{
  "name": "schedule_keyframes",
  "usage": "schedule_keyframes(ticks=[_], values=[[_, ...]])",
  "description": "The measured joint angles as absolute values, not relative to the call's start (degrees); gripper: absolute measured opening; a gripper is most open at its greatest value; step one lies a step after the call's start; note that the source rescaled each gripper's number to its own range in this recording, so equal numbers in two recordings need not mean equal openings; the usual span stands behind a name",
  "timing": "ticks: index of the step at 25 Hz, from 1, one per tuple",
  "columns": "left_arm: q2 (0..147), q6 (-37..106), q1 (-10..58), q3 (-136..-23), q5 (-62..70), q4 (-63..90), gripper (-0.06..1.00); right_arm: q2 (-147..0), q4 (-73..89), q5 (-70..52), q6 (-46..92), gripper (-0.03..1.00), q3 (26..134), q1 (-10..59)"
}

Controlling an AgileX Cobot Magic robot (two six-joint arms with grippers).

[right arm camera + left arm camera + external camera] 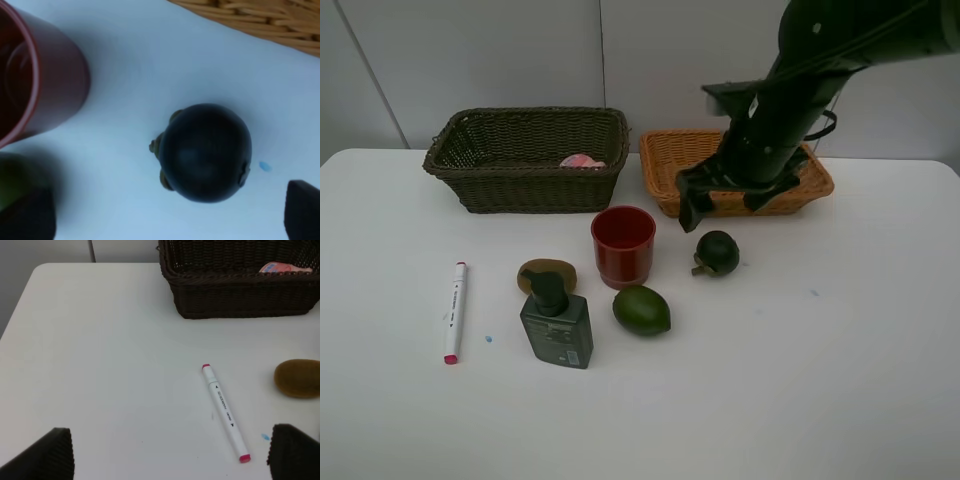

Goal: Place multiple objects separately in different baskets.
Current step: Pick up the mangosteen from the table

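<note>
Poised over the dark round fruit (718, 251) with the right gripper (724, 205) spread wide and empty.

Best lowered straight down so as to straddle the fruit's widest part, clear of the stem end and of the red cup (623, 245) just to its left; closed gently, the fruit being round and likely to roll; then lifted and carried the short way to the light orange-tan basket (665, 150) just beyond; far left, the dark olive-brown basket (535, 112), already holding the pink bottle (582, 161); likewise wide and empty, the left gripper (170, 452), held back short of the white marker (224, 411) at the left.
</note>
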State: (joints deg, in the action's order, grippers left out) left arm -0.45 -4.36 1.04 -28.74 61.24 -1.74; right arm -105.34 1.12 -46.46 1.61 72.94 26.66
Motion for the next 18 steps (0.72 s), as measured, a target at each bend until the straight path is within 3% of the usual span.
schedule_keyframes(ticks=[9, 18], values=[[-0.45, -4.36, 1.04, -28.74, 61.24, -1.74, 1.0, -111.09, 0.62, -35.94, 1.59, 1.0, 68.69, 26.66], [-0.45, -4.36, 1.04, -28.74, 61.24, -1.74, 1.0, -116.39, 0.7, -33.97, 1.45, 1.0, 68.51, 25.39]])
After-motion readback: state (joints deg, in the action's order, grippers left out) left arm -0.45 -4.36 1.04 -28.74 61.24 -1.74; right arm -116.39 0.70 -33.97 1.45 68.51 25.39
